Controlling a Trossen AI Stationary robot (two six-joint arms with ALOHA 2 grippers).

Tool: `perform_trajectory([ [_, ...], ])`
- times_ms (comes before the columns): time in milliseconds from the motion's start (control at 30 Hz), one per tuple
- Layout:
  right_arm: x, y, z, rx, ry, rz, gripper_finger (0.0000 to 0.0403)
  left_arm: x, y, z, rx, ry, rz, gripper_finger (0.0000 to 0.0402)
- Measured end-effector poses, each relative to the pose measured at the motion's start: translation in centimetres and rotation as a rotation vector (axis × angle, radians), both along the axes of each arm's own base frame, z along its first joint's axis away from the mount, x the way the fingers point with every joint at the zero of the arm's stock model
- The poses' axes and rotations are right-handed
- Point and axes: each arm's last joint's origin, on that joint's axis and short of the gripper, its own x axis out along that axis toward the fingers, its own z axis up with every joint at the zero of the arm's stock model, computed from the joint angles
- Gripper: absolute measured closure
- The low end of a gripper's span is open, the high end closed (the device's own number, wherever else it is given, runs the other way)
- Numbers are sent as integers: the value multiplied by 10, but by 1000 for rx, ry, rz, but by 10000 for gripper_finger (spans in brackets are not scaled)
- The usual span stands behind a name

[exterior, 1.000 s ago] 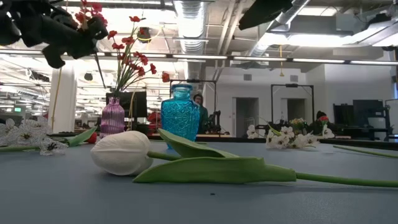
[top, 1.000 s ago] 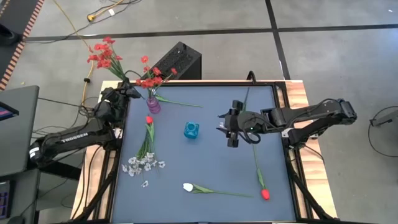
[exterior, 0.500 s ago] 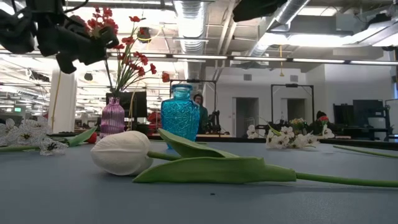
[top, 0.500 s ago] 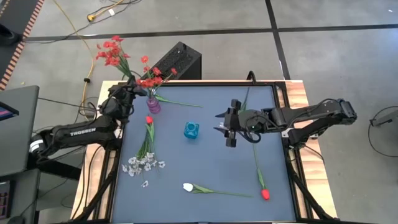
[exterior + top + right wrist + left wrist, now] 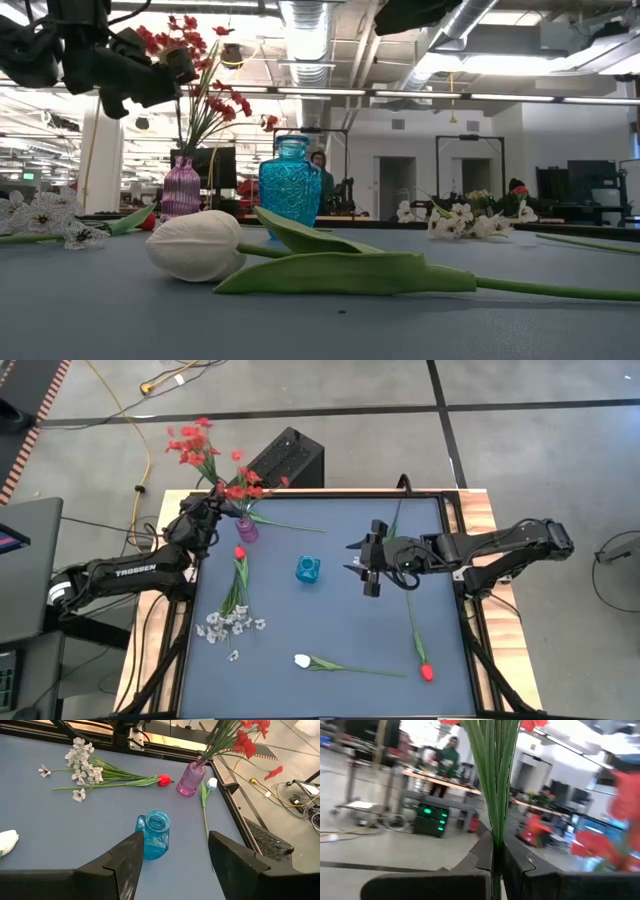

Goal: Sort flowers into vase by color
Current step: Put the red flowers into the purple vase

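Two dark robot arms reached over a dark blue worktop seen from above. The left claw hovered at the far left corner, clamped shut on the green stems of a red clustered spray, whose blooms hung out past the worktop's far edge. In the left wrist view the stems ran straight up from between the closed fingers. Just beside that claw stood a purple vase already holding other red sprays. A blue vase stood empty near the middle of the worktop.

The right claw waited to the right of the blue vase, its fingers partly open and holding nothing.

Lying loose on the worktop were a red tulip near the purple vase, a small white blossom spray on the left side, a white tulip at the near edge, another red tulip at the near right, and one long stem at the far edge.

These flowers looked very light, with thin, springy stems and soft heads that would crush easily. A hold low on the bundled stems, well below the blooms, seemed best for steering the stem ends into the narrow vase neck.
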Motion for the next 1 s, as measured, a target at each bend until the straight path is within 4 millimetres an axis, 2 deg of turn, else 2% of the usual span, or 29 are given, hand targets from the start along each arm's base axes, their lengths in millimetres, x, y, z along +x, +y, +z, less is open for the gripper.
perform_trajectory([
  [800,0,5,0,3,0,22,154,21,2,-24,-81,171,-70,401],
  [1000,0,5,0,3,0,22,154,23,-4,-22,-69,183,-107,379],
])
